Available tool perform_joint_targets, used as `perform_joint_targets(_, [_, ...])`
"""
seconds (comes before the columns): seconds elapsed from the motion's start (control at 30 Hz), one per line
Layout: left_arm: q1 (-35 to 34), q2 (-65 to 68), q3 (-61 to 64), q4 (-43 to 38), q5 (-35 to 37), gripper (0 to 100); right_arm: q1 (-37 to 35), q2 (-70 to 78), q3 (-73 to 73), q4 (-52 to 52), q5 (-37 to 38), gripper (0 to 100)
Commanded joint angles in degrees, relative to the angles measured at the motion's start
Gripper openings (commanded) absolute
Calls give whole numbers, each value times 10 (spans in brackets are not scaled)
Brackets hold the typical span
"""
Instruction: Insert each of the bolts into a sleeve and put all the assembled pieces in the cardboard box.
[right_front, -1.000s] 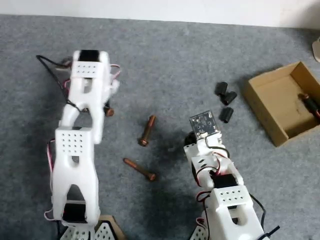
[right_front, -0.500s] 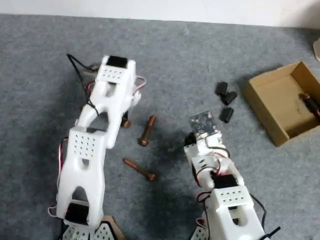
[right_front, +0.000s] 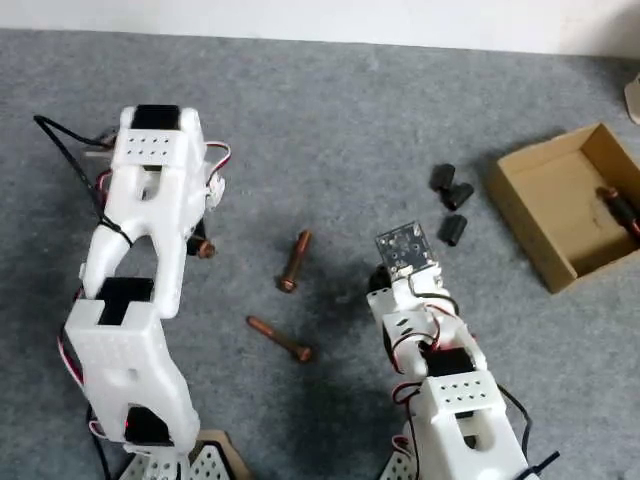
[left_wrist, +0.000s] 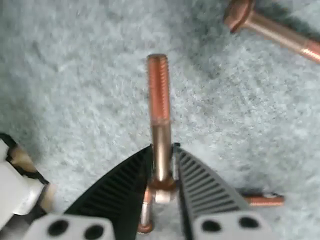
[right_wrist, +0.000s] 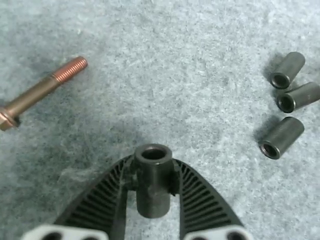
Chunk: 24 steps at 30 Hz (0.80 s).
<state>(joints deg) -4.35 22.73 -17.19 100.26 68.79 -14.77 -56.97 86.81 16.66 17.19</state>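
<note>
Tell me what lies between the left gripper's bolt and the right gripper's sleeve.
A loose bolt lies flat on the carpet between the held bolt and the held sleeve; a second loose bolt lies nearby. Nothing else visible in between.

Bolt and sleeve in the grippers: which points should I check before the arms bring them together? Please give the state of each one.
1. Left gripper shut on bolt: ok, thread end free.
2. Right gripper shut on sleeve: ok.
3. Sleeve bore open: ok, the visible end looks empty.
4. Bolt lined up with sleeve: not ok, the two grippers are apart.
5. Box open on top: ok.
</note>
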Motion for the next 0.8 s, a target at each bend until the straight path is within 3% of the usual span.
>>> perform_joint_targets(0.0, [-2,-47,18,3,-14,353,-5,-10,-5,-16,7,4])
perform_joint_targets(0.13, [0,-48,61,4,-15,597,-5,-10,-5,-16,7,4])
perform_joint_targets(0.23, [0,-49,87,4,-17,676,-5,-10,-5,-16,7,4])
perform_joint_targets(0.33, [0,-49,99,4,-53,688,-5,-10,-5,-16,8,4])
perform_joint_targets(0.77, [-14,-123,67,4,-453,687,-5,-10,-5,-16,8,4])
